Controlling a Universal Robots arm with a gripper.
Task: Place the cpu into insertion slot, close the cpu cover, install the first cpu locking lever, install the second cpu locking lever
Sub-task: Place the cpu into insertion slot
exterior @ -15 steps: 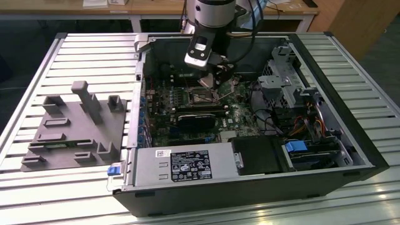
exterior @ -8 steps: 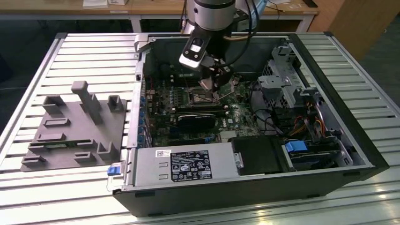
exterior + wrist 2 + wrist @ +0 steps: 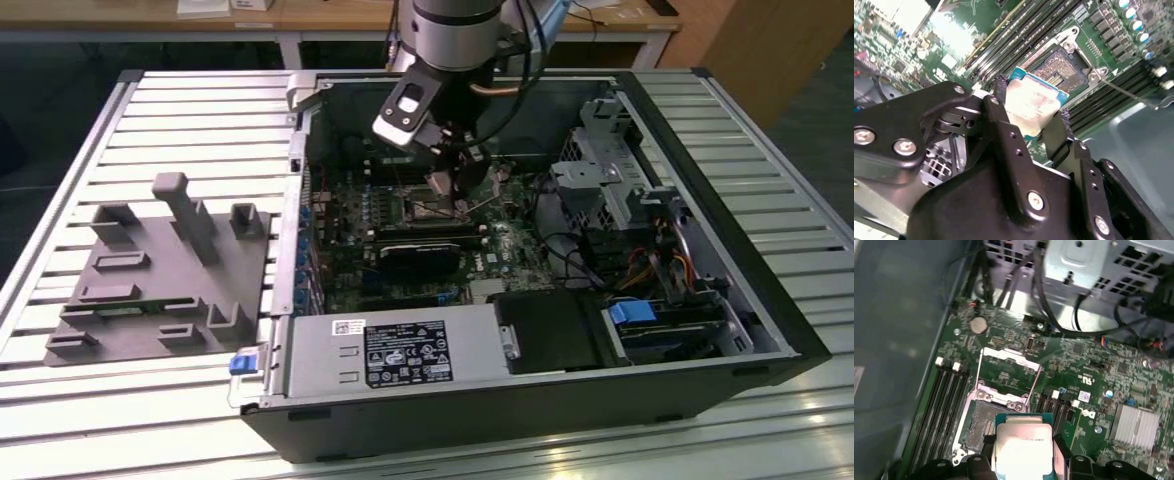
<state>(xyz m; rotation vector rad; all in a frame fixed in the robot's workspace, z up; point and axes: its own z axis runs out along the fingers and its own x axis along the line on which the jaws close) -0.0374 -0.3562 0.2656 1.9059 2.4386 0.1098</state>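
The end effector (image 3: 1031,104) is clamped on the cpu (image 3: 1035,100) by two opposite edges, holding it just above the slot (image 3: 1065,70), not yet seated. The cover (image 3: 1011,356) stands open. Seating, closing and both locking steps remain undone.

Little legible text, power supply label (image 3: 407,352) unreadable

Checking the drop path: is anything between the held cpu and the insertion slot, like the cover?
Nothing visible. The cpu, held in the gripper, hangs by the bare insertion slot; the cpu cover stands swung open off it.
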